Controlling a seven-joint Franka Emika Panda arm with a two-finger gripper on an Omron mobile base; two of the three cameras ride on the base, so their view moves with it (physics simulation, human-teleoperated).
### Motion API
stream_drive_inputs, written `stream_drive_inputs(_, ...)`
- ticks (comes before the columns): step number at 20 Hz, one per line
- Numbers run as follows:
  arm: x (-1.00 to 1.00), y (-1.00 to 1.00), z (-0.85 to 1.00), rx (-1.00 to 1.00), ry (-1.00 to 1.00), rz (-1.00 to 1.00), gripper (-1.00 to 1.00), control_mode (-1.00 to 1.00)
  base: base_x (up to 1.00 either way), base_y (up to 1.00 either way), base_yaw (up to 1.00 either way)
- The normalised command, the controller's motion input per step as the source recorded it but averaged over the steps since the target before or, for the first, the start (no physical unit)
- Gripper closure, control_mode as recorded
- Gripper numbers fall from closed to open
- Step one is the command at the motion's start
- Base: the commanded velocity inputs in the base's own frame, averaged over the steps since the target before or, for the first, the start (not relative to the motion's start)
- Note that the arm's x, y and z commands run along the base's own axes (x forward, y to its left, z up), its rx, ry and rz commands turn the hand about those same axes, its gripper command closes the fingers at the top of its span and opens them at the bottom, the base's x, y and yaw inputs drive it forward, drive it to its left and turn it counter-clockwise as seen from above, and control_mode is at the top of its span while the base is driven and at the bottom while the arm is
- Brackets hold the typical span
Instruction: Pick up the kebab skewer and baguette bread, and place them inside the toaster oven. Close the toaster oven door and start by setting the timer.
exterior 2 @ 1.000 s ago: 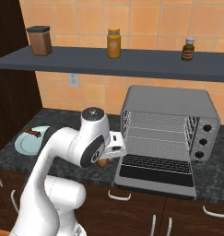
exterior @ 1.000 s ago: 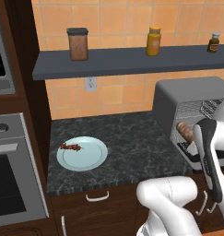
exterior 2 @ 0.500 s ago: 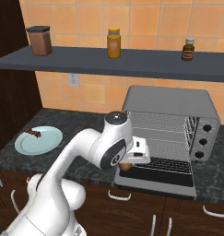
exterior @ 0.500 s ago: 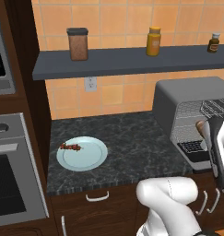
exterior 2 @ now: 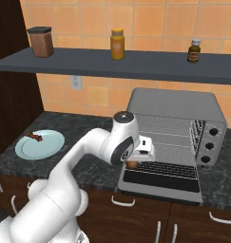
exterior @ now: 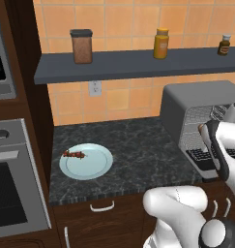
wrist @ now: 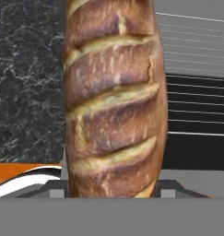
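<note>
Quick count: one baguette bread (wrist: 114, 101), one kebab skewer (exterior: 74, 155), one plate (exterior: 92, 169), one toaster oven (exterior 2: 176, 105) w/ three knobs (exterior 2: 209, 145). Shelf (exterior 2: 112, 65) holds three containers: brown canister (exterior 2: 40, 42), orange jar (exterior 2: 117, 44), small dark bottle (exterior 2: 195, 51). One wall outlet (exterior 2: 75, 82).

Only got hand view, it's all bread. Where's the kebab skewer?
Observer: The kebab skewer lies on the plate, left of the toaster oven.
Operator: Door open?
Observer: Yes, the toaster oven door is folded down flat.
Operator: Bread inside yet?
Observer: No, the baguette bread hangs over the door's left end, outside the cavity.
</note>
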Motion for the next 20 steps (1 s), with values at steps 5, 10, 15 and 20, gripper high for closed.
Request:
stream_drive_inputs(5,0.26,-0.22,-0.24,0.0,0.0,0.0,1.0,-1.0,0.0,0.0,0.0)
stream_drive_inputs(10,0.19,-0.42,-0.13,0.0,0.0,0.0,1.0,-1.0,0.0,0.0,0.0)
stream_drive_inputs(15,0.09,-0.1,-0.15,0.0,0.0,0.0,1.0,-1.0,0.0,0.0,0.0)
stream_drive_inputs(20,0.11,0.0,-0.09,0.0,0.0,0.0,1.0,-1.0,0.0,0.0,0.0)
